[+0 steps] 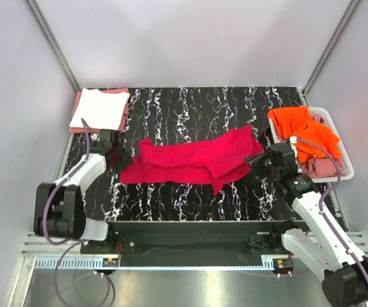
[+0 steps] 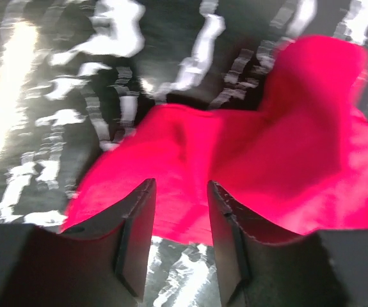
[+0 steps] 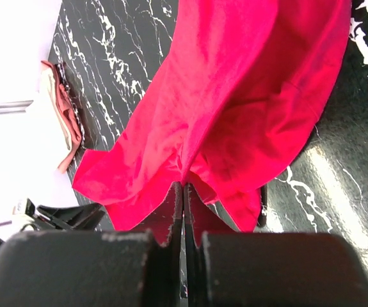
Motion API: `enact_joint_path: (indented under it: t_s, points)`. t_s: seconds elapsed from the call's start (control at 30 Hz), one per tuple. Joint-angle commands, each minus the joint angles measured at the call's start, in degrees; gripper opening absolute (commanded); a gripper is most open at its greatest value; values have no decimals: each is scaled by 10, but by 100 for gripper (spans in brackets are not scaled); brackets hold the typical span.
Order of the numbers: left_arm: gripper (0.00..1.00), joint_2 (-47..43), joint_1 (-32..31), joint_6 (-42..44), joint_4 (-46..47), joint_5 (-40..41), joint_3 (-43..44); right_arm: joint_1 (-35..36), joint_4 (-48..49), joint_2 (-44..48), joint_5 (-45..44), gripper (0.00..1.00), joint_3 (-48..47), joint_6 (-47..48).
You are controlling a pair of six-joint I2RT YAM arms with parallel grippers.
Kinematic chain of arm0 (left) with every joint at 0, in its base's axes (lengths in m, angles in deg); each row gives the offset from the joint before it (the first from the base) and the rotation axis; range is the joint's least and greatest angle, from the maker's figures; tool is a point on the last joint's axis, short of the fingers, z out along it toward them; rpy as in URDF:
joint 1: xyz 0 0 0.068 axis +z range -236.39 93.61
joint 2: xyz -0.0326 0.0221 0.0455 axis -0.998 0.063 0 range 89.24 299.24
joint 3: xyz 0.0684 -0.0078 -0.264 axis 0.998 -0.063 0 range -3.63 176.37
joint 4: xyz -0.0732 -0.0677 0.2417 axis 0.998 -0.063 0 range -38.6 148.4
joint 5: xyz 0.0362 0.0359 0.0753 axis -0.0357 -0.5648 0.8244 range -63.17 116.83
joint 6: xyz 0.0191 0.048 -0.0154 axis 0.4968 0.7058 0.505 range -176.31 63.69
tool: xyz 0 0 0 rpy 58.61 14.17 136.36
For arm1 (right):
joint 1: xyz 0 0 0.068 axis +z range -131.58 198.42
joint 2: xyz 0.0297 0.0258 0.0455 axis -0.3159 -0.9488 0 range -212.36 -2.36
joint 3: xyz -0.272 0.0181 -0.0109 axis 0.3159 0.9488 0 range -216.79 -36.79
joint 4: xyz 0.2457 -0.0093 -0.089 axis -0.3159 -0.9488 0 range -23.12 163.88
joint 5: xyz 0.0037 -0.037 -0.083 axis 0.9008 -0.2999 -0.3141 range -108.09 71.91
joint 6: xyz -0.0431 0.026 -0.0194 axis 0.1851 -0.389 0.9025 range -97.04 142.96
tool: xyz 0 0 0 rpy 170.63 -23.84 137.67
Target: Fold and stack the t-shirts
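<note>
Crimson-red cloth t-shirt point(image 1: 193, 161) lies crumpled and drawn out lengthwise on black white-veined marbled table point(image 1: 222, 105), its right end bunched and slightly raised. At that right end, right gripper point(image 3: 184, 192) is clenched on a pinch of the red cloth, fingers pressed together with fabric between. At the shirt's left end, left gripper point(image 2: 180, 188) is released, fingers apart, the red hem just ahead of the tips; contact unclear. Beyond the shirt's left end: folded white t-shirt point(image 1: 99, 107) stacked on folded salmon-pink t-shirt point(image 1: 123, 94), at the table's far corner. Right of the shirt: bright orange t-shirt point(image 1: 302, 133) heaped in white plastic basket point(image 1: 329, 116), some pink cloth point(image 1: 324, 167) under it.
</note>
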Motion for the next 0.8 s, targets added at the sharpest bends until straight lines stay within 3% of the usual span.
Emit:
enact_joint_path:
  t_s: [0.0, 0.03, 0.13, 0.23, 0.4, 0.77]
  points:
    - [44, -100, 3, -37, -3, 109, -53, 1, -10, 9, 8, 0, -23, 15]
    - [45, -127, 4, -44, -2, 143, -68, 0, -10, 4, 10, 0, -25, 16]
    - [47, -176, 7, -67, 4, 139, -109, 0, -10, -8, 16, 0, -31, 19]
    - [46, -158, 9, -90, 1, 107, -121, 0, -8, -11, 11, 0, -32, 20]
    - [45, -140, 11, -104, 7, 143, -141, -1, -9, -4, 16, 0, -31, 21]
    - [47, -158, 12, -111, 35, 139, -185, 1, -9, -5, 17, 0, -23, 15]
